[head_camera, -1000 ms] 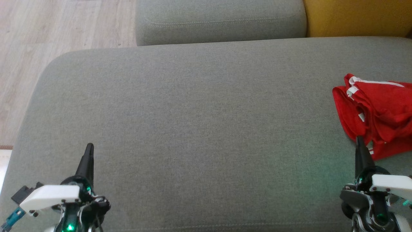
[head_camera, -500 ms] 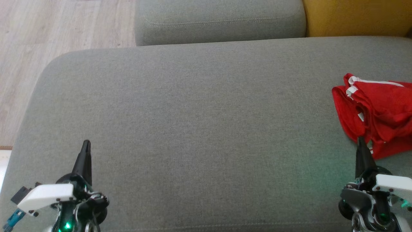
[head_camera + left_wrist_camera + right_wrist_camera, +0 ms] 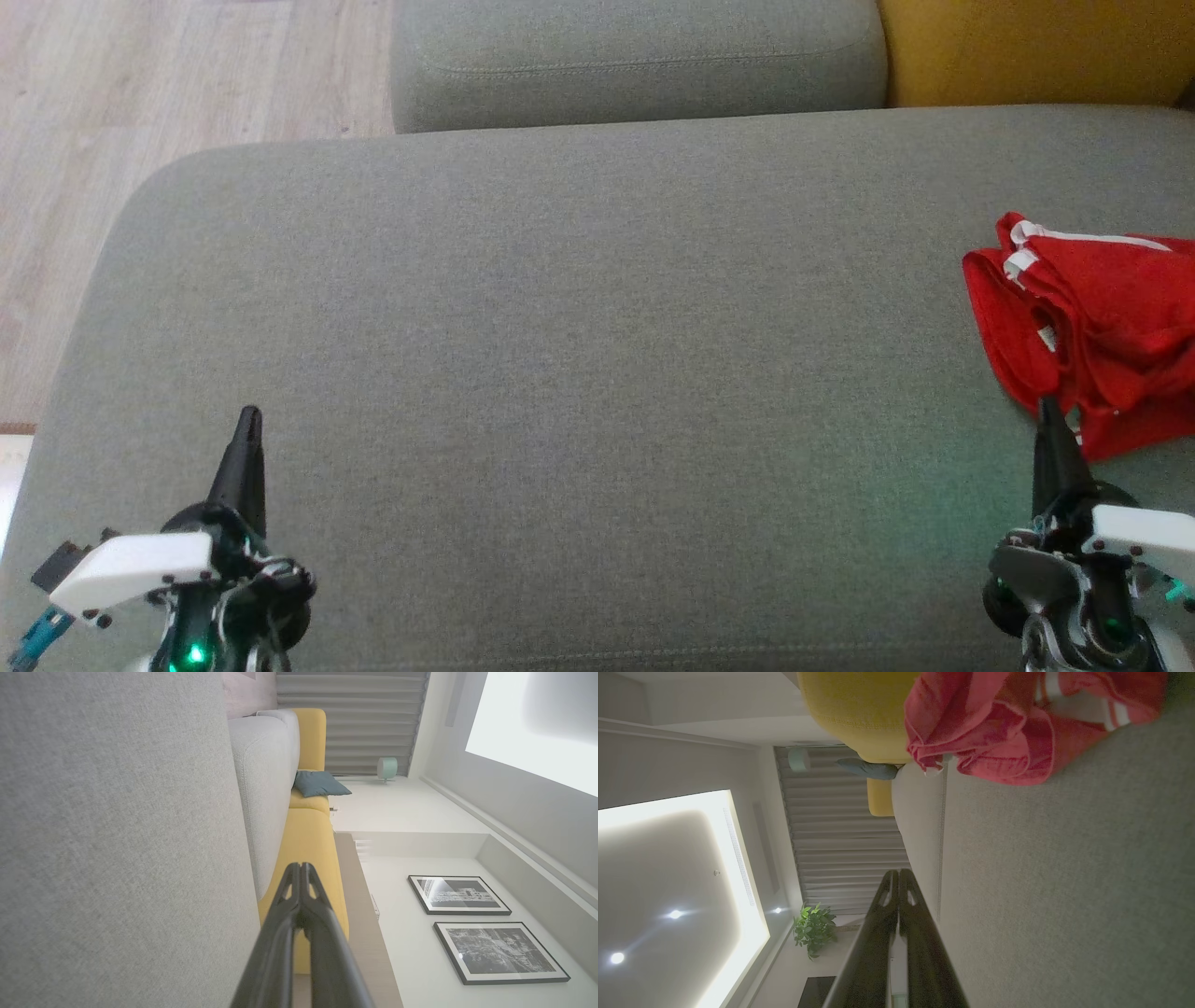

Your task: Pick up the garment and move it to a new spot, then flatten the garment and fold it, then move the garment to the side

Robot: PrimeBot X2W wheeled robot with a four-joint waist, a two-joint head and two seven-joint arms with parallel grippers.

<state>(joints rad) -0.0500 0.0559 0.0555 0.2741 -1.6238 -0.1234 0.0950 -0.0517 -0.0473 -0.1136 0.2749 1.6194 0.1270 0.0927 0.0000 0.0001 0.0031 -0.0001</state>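
Red garment (image 3: 1111, 317) with white stripe trim, lying as a crumpled heap on the grey fabric sofa seat (image 3: 560, 373), right side, mid-depth. The head view's right edge cuts it off, so I can't tell its full long axis. The visible part runs roughly near-to-far, skewed a bit: the far end sits further left, the near end further right. The white-striped hem is bunched at the far-left corner and points far-left. Not flat; several folds overlap.

Right end effector (image 3: 1047, 403): fingers pressed together, nothing between them, pointing far. In the head view the tip overlaps the garment's near-left edge. The right wrist view shows the cloth ahead of the tip with bare seat between, so no contact.

Left end effector (image 3: 249, 415): fingers pressed together too, empty, over the near-left of the seat, pointing far, well apart from the garment.

Second grey cushion (image 3: 635, 56) at the far side, yellow upholstery (image 3: 1027, 47) to its right, pale wood floor (image 3: 140, 140) far left.
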